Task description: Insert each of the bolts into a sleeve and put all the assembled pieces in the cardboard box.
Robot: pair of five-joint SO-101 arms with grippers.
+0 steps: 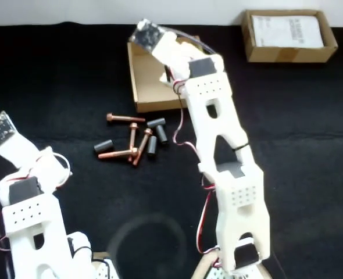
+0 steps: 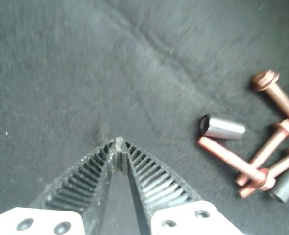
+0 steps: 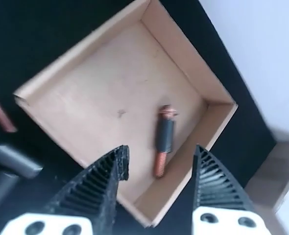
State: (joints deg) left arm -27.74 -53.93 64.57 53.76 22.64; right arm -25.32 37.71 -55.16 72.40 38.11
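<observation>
1 sleeved bolt [image 3: 164, 134] in cardboard box [image 3: 100, 88] (R gripper [image 3: 160, 149] spread above)

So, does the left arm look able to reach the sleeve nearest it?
Probably yes: bare cloth lies between the shut left gripper and that sleeve; a bolt lies close beside it.

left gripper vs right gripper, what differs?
The left gripper has its jaws shut; the right gripper has them open. The left gripper hangs over the black mat beside loose bolts; the right gripper is above the cardboard box, which holds one sleeved bolt. Both are empty.
</observation>
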